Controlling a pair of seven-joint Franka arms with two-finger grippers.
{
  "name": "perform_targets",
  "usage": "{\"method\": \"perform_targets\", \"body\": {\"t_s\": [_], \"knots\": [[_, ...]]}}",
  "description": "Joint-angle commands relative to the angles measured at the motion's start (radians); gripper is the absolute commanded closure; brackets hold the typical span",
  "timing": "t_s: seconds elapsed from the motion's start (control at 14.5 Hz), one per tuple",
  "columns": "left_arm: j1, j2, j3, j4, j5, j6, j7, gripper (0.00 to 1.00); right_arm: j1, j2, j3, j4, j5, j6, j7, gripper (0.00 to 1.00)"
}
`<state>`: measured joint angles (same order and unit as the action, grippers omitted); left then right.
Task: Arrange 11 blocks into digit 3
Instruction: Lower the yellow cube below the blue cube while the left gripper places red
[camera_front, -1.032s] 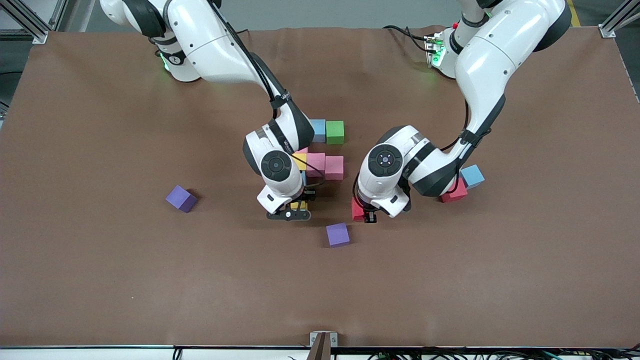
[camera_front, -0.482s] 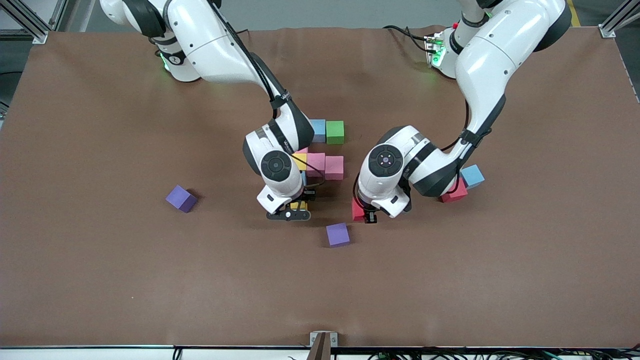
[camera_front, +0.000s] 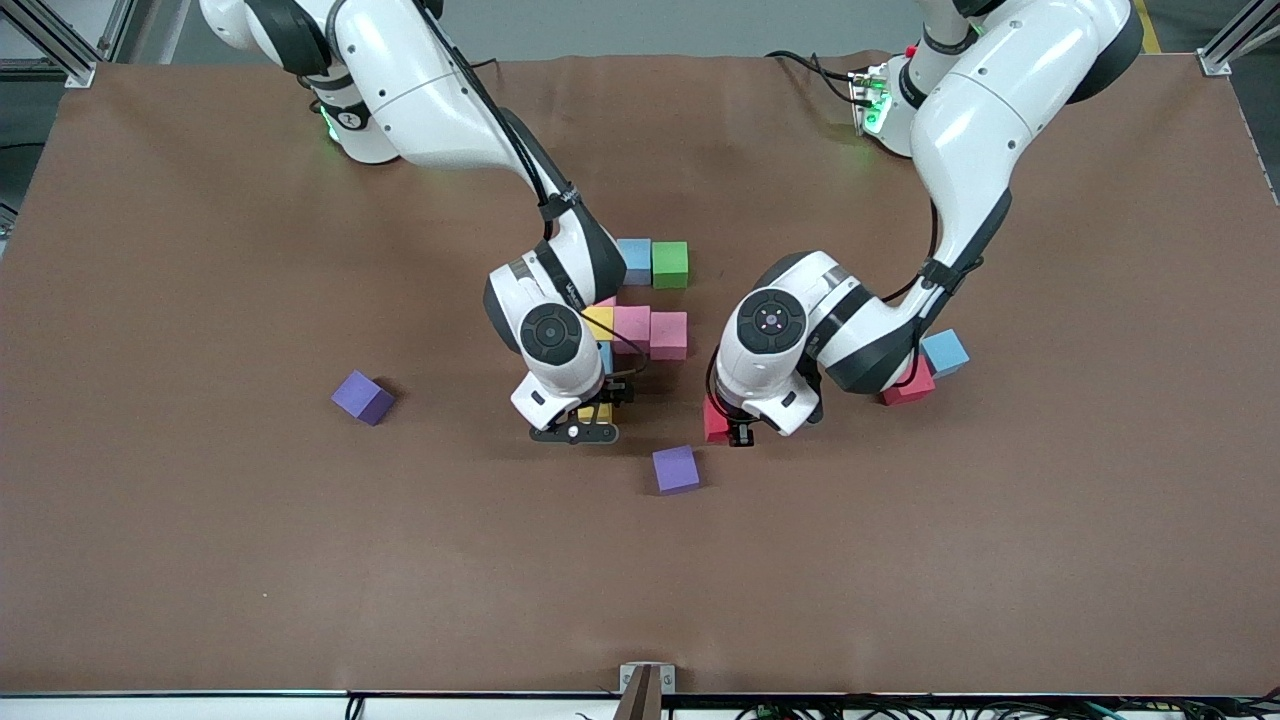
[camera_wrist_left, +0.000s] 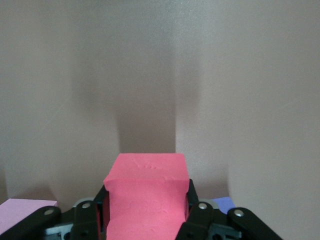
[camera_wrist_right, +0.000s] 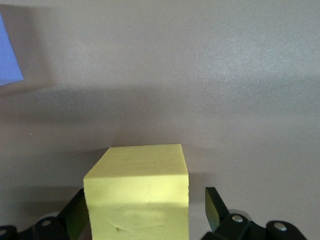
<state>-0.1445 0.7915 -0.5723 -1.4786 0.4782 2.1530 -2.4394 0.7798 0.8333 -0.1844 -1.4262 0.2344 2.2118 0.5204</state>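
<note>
My right gripper (camera_front: 590, 414) is low over the table with a yellow block (camera_front: 598, 411) between its fingers; in the right wrist view (camera_wrist_right: 146, 215) one finger (camera_wrist_right: 214, 205) stands clear of the yellow block (camera_wrist_right: 137, 195), so it is open. My left gripper (camera_front: 724, 427) is shut on a red block (camera_front: 712, 420), which fills the space between its jaws in the left wrist view (camera_wrist_left: 147, 197). Just above the right hand in the front view sits a cluster: blue (camera_front: 636, 260), green (camera_front: 670, 264), yellow (camera_front: 599, 322) and two pink blocks (camera_front: 632, 328) (camera_front: 668, 335).
Loose blocks lie around: a purple one (camera_front: 676, 469) between the two hands and nearer the camera, another purple one (camera_front: 362, 397) toward the right arm's end, and a red (camera_front: 908, 387) and a blue one (camera_front: 944, 352) under the left arm's elbow.
My right hand has shifted very slightly toward the right arm's end of the table. The left arm and all loose blocks stay where they were.
</note>
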Motion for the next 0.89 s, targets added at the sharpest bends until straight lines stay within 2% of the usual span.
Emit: {"method": "perform_targets", "body": {"t_s": [0.0, 0.28, 0.41, 0.69, 0.83], "knots": [[-0.030, 0.006, 0.008, 0.028, -0.018, -0.024, -0.004, 0.67, 0.006, -0.006, 0.002, 0.001, -0.011, 0.002, 0.015, 0.00], [-0.072, 0.008, 0.008, 0.028, -0.041, -0.024, -0.006, 0.67, -0.005, -0.039, 0.002, 0.004, -0.006, -0.007, 0.018, 0.00], [-0.079, 0.014, 0.008, 0.028, -0.044, -0.024, -0.006, 0.67, -0.010, -0.071, -0.003, 0.010, -0.006, -0.065, 0.013, 0.00], [-0.092, 0.018, 0.008, 0.031, -0.043, -0.010, -0.007, 0.67, -0.106, -0.170, -0.006, 0.007, -0.006, -0.161, 0.026, 0.00], [-0.110, 0.037, 0.008, 0.049, -0.043, -0.010, -0.007, 0.67, -0.164, -0.207, -0.045, 0.006, -0.014, -0.236, 0.018, 0.00]]}}
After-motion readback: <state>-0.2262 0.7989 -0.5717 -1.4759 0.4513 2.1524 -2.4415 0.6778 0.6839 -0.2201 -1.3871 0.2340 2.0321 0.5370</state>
